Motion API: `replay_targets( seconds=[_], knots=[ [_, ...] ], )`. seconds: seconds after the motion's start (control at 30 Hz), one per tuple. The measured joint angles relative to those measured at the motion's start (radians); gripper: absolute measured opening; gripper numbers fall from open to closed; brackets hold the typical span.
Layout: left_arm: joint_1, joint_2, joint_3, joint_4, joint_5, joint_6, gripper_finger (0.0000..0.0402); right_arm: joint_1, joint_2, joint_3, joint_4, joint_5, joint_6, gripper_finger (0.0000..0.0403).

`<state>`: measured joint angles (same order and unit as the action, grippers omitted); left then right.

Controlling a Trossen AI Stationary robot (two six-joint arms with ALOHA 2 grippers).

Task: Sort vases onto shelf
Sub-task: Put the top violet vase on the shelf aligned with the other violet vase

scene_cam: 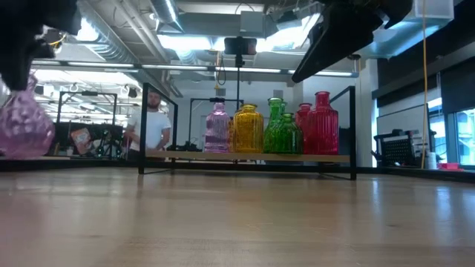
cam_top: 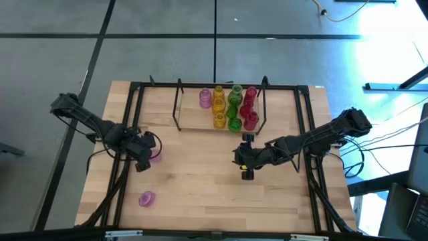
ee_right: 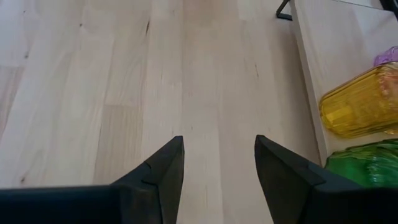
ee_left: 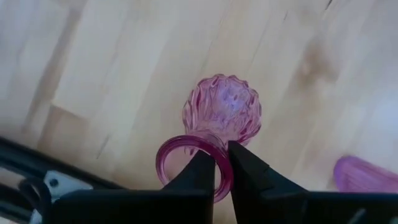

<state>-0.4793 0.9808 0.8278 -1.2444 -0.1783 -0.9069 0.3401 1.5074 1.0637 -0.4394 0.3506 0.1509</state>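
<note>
Table (cam_top: 200, 181): a light-wood top with a black frame, bearing everything below.

Shelf (cam_top: 190, 120): a low wooden board with black end frames at the table's far middle. On it stand the sorted vases in colour rows: one pink vase (cam_top: 205, 98), yellow vases (cam_top: 219, 107), green vases (cam_top: 234, 107) and red vases (cam_top: 249, 107). Most of the sorting appears done.

Right gripper (cam_top: 246, 163): waits over bare table just in front of the shelf, fingers spread, holding nothing.

Left gripper (cam_top: 148, 155): at the table's left side, fingers pinched on the rim of a pink ribbed vase (ee_left: 221, 112); the low view shows this vase hanging clear of the table.

Lying vase (cam_top: 146, 198): pink, on its side near the front left, not yet collected. These two pink vases seem to be all that remains.
</note>
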Motion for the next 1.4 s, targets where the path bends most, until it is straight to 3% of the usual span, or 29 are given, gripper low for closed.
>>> replay_targets(
  seconds=[0.27, 0.63, 1.03, 1.2, 1.4],
  knots=[
    [0.076, 0.127, 0.161, -0.004, -0.059, 0.200, 0.0020, 0.000, 0.028, 0.000, 0.004, 0.004, 0.000, 0.0179],
    [0.280, 0.397, 0.491, -0.083, -0.155, 0.573, 0.0021, -0.002, 0.030, 0.000, 0.027, 0.009, -0.005, 0.0179],
    [0.492, 0.673, 0.821, -0.159, -0.155, 0.830, 0.0021, -0.002, 0.029, 0.000, 0.021, 0.009, -0.006, 0.0179],
    [0.572, 0.766, 0.916, -0.161, -0.163, 0.936, 0.0021, -0.002, 0.029, 0.000, 0.022, 0.009, -0.005, 0.0179],
    [0.637, 0.848, 0.958, -0.138, -0.268, 1.036, 0.0021, -0.002, 0.029, 0.000, 0.022, 0.009, -0.001, 0.0179]
  ],
)
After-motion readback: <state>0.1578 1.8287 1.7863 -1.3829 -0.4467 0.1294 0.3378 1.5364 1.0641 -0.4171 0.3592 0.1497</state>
